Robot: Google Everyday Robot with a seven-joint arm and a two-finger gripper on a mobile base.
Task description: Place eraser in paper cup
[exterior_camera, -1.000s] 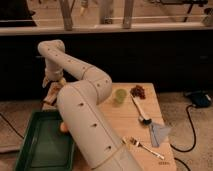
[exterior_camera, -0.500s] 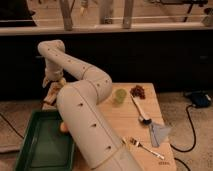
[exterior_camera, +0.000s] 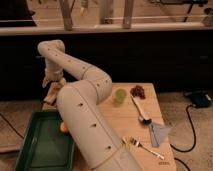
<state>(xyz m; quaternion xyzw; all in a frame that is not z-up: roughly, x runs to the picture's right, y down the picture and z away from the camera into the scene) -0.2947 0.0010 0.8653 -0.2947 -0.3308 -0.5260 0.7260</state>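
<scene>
My white arm [exterior_camera: 82, 107] sweeps from the lower middle up to the table's far left corner. My gripper [exterior_camera: 53, 84] hangs there, pointing down over the table's left edge, with a pale tan shape right below it that I cannot identify. The paper cup does not show; the arm covers much of the left half of the table. The eraser does not show either. The wooden table [exterior_camera: 125, 125] carries the other items to the right of the arm.
A light green translucent cup [exterior_camera: 120, 96] stands mid-table, dark red grapes [exterior_camera: 137, 91] beside it. A long spoon [exterior_camera: 140, 110], a grey cloth [exterior_camera: 159, 134] and a fork [exterior_camera: 142, 147] lie to the right. A green tray [exterior_camera: 45, 142] sits at the lower left, an orange object [exterior_camera: 64, 127] at its edge.
</scene>
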